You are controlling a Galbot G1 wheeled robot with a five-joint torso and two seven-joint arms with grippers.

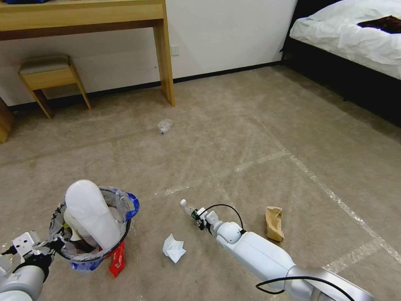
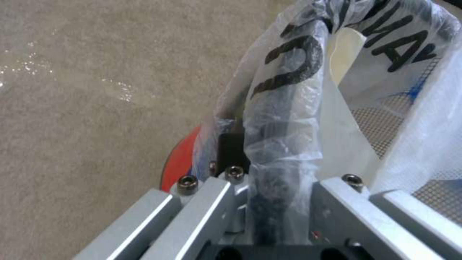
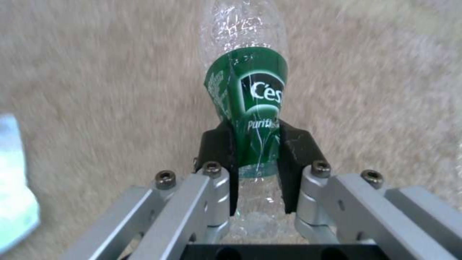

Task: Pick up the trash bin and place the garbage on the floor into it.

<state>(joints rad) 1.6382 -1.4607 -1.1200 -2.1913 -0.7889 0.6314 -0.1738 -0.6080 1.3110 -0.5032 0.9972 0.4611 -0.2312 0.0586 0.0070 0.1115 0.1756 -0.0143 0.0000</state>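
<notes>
Holding a white slipper sole [image 1: 94, 217] that sticks up out of its bag-lined mouth, the trash bin [image 1: 94, 228] sits at the robot's left, low over the carpet [image 1: 234, 138]. Whether it hangs just clear of the floor or rests on it I cannot tell. The left gripper [image 2: 277, 195] is clamped on the bin's rim, its fingers pinching the dark edge together with the clear plastic liner, as the left wrist view shows. So the bin is in hand and at least one piece of garbage already lies inside.

The small green-labelled bottle [image 3: 250, 108] is the piece in hand now: the right gripper [image 3: 255, 162] has its black pads closed on the bottle's label, down near the carpet in front of the robot and well to the right of the bin. It has yet to reach the bin.

Left on the floor are a red wrapper [image 1: 117, 260] touching the bin's base, a crumpled white paper [image 1: 173, 248] between the bin and the right arm, a brown cardboard scrap [image 1: 274, 223] just beyond that arm, and a clear plastic scrap [image 1: 164, 126] far off toward the desk leg [image 1: 165, 58]. By my reckoning the job is under half done.

The right arm stretches forward and down from the lower right, wrist angled toward the floor; the left arm is tucked close at the lower left.
</notes>
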